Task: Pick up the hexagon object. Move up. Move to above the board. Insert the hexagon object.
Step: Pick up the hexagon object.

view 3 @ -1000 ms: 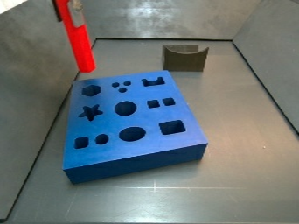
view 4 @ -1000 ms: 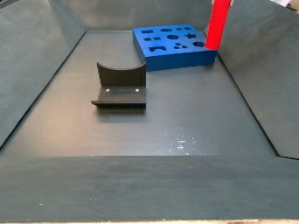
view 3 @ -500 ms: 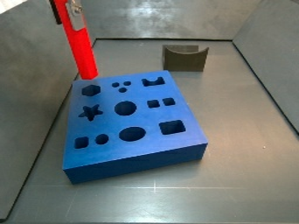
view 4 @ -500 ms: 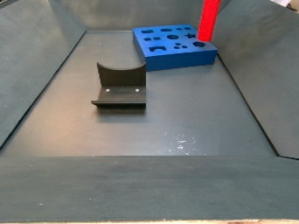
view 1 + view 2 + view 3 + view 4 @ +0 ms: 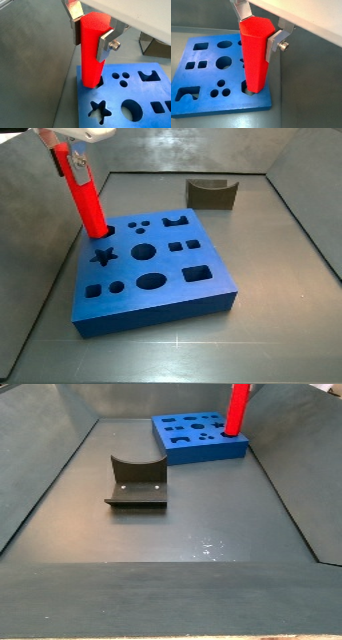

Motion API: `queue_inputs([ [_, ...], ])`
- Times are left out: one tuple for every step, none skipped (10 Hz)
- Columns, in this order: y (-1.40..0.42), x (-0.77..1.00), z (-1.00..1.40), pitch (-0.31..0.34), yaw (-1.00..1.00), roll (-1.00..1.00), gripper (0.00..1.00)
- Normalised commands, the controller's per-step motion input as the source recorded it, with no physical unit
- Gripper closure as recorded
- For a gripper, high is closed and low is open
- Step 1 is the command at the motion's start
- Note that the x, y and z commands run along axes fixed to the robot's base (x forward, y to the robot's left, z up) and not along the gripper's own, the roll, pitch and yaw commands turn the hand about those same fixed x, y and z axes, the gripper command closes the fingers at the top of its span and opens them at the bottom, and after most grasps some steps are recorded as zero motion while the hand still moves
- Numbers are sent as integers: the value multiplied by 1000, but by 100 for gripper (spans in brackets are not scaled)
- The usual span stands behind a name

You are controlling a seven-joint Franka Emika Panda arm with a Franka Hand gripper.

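The hexagon object (image 5: 83, 193) is a tall red bar, held upright. My gripper (image 5: 70, 156) is shut on its upper part. In both wrist views the silver fingers (image 5: 105, 44) (image 5: 273, 48) press its opposite sides, with the gripper (image 5: 90, 32) (image 5: 256, 35) over the board. The board (image 5: 167, 278) is a thick blue block with shaped holes. The bar's lower end (image 5: 91, 80) is over the edge of the hexagon hole at the board's corner, as in the wrist view (image 5: 251, 89). In a side view the bar (image 5: 235, 409) is over the board (image 5: 194, 439).
The dark fixture (image 5: 211, 193) stands on the floor beyond the board, and apart from it in a side view (image 5: 136, 482). Grey walls (image 5: 34, 238) enclose the floor; the one beside the bar is close to the board's edge.
The gripper has moved sideways and slightly down with the red bar. The bar's lower end, which hung above the board's corner, is now over the edge of the hexagon hole.
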Motion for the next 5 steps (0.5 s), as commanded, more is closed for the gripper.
queue_inputs([
  [-71, 457, -234, 4, -220, -64, 100],
  [-14, 194, -14, 0, -137, -27, 100],
  [0, 0, -29, 0, 0, 0, 100],
  [197, 280, -100, 17, -757, 0, 100],
  [94, 120, 0, 44, -586, 0, 100],
])
